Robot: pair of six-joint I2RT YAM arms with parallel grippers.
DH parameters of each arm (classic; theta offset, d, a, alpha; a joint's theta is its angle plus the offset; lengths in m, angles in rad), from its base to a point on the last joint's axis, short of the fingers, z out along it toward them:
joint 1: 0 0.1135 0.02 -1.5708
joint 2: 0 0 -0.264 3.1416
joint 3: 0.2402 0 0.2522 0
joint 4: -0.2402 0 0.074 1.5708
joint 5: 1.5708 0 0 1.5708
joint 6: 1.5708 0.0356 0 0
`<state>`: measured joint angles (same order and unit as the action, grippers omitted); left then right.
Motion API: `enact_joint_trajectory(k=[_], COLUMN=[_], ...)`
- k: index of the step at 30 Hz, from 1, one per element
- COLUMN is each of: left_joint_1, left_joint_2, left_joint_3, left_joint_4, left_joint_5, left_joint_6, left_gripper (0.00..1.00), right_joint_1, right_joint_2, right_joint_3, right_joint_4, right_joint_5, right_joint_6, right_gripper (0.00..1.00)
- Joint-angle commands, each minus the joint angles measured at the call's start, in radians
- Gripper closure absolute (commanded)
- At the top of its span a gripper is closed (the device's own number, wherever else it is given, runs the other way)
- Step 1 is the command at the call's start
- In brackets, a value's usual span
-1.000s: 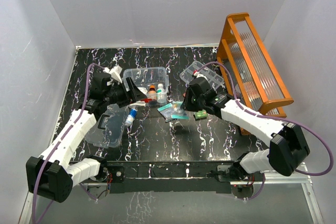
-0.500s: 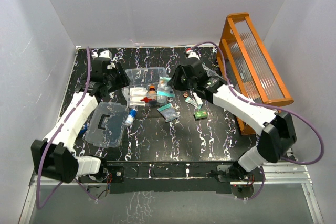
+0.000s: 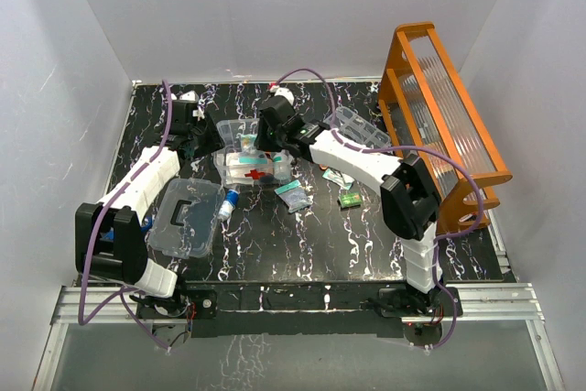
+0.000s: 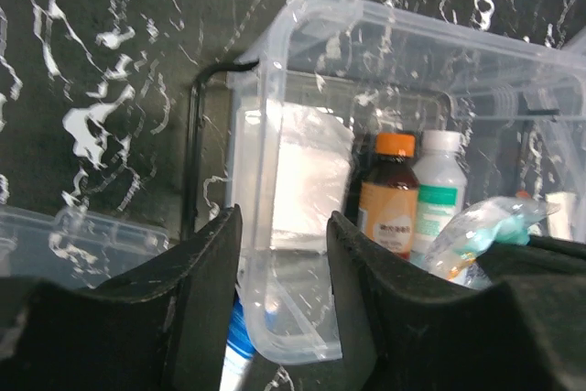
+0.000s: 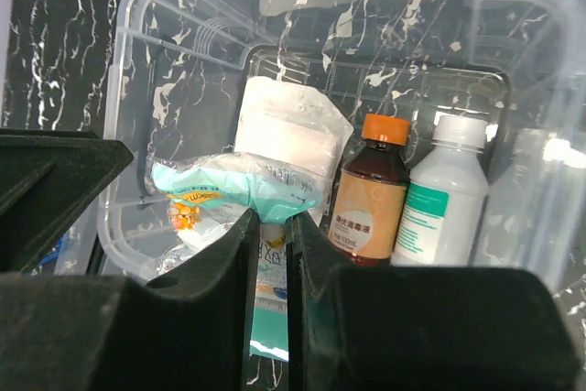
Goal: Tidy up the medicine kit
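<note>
Currently the right gripper is pinched narrow on a teal sachet, held over the open medicine box. The box sits left of centre toward the far side of the marbled table. Inside it, a brown bottle and a white bottle stand beside a gauze pack. The left gripper is partly open, straddling the box's end wall without closing on it. The lid lies apart, nearer the bases. Recommendation: lower the sachet beside the gauze, clear of the bottles, and release it below the rim while the left arm braces the box.
</note>
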<state>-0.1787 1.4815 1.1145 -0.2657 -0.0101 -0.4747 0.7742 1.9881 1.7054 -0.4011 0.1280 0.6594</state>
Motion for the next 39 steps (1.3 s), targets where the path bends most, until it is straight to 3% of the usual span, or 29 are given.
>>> enact_joint_trajectory(k=[1, 19, 39], left_joint_1=[0.003, 0.004, 0.004], left_joint_2=[-0.016, -0.087, -0.167], left_joint_3=[-0.046, -0.12, 0.038], left_joint_4=[0.044, 0.016, -0.122], left_joint_5=[0.065, 0.202, 0.071], left_joint_6=[0.031, 0.04, 0.015], left_gripper=[0.61, 0.73, 0.64], right_joint_1=[0.018, 0.062, 0.086], right_joint_2=[0.048, 0.256, 0.368], right_joint_3=[0.103, 0.284, 0.382], right_joint_4=[0.011, -0.056, -0.161], right_joint_5=[0.016, 0.025, 0.087], right_joint_6=[-0.038, -0.072, -0.093], right_gripper=[0.89, 0.89, 0.8])
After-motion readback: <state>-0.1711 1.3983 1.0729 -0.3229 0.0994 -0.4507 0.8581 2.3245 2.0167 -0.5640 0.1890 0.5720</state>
